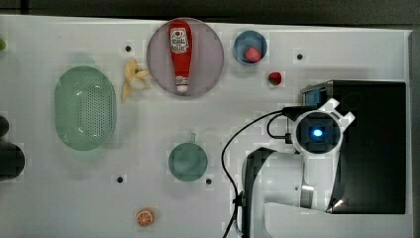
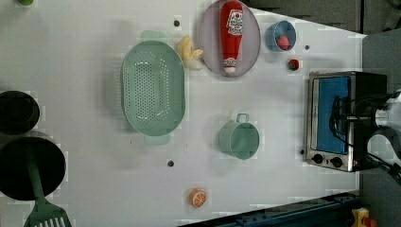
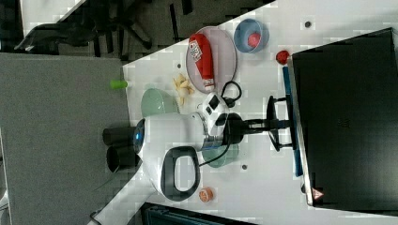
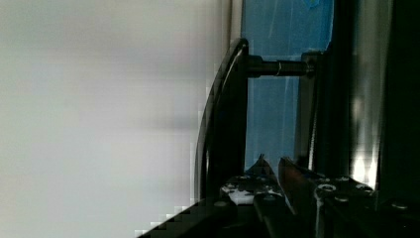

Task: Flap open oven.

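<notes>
Oven (image 2: 331,120) sits at the left view's right edge of the white tabletop (image 2: 94,47), door facing the open tabletop, blue glass, two black knobs at the lower end in the left view. Door looks shut, flush with the silver frame. In the top view the oven (image 1: 376,148) is at the top view's right, black top, with the arm over its front edge.

Hand (image 3: 281,124) is at the door's bar handle (image 3: 271,123) in the right view, fingers reaching across the bar toward the glass. Wrist view shows the handle (image 4: 223,124) close up, standing off the blue glass on a metal post, with finger parts beside it. Cannot tell whether the hand is clenched on the bar or released.

Containers:
- Pink plate (image 1: 208,64) holds a red ketchup bottle (image 1: 180,52) lying flat, cap toward the tabletop's middle.
- Blue bowl (image 1: 240,42) holds a red strawberry-like piece (image 1: 253,54).
- Another red piece (image 1: 275,78) lies loose on the tabletop between the bowl and the oven.
- Green colander (image 1: 85,109) at the top view's left, nothing seen in it.
- Green cup (image 1: 187,161) with handle, near the middle, inside looks bare.
- Black pot (image 2: 30,170) at the left view's lower left with a green spatula (image 2: 42,208) resting in it; second black pot (image 2: 18,111) just beside.

Peeled banana (image 1: 133,79) lies beside the plate. Orange slice (image 1: 145,217) near the top view's lower edge.
</notes>
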Motion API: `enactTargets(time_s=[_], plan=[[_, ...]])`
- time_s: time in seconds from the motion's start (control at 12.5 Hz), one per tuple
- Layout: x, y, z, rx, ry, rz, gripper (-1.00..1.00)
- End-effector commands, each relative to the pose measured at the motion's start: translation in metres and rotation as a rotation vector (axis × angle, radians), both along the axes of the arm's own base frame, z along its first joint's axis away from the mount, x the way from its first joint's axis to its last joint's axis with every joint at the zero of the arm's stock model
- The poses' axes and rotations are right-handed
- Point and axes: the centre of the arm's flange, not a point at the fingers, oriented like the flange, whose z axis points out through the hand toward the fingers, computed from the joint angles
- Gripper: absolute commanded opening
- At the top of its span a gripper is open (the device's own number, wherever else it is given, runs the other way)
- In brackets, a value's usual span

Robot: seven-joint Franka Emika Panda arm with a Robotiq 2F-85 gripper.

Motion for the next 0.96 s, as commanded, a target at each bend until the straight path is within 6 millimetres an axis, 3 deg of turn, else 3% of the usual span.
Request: enactTargets(time_s=[0.08,0.4,0.96], plan=[[0.006,0.062,-0.021,-0.030,-0.001,-0.017,-0.65],[0.010,0.108,-0.058,-0.113,0.011,-0.034,-0.65],[0.007,0.174,-0.141,-0.302,0.014,-0.039,-0.65]])
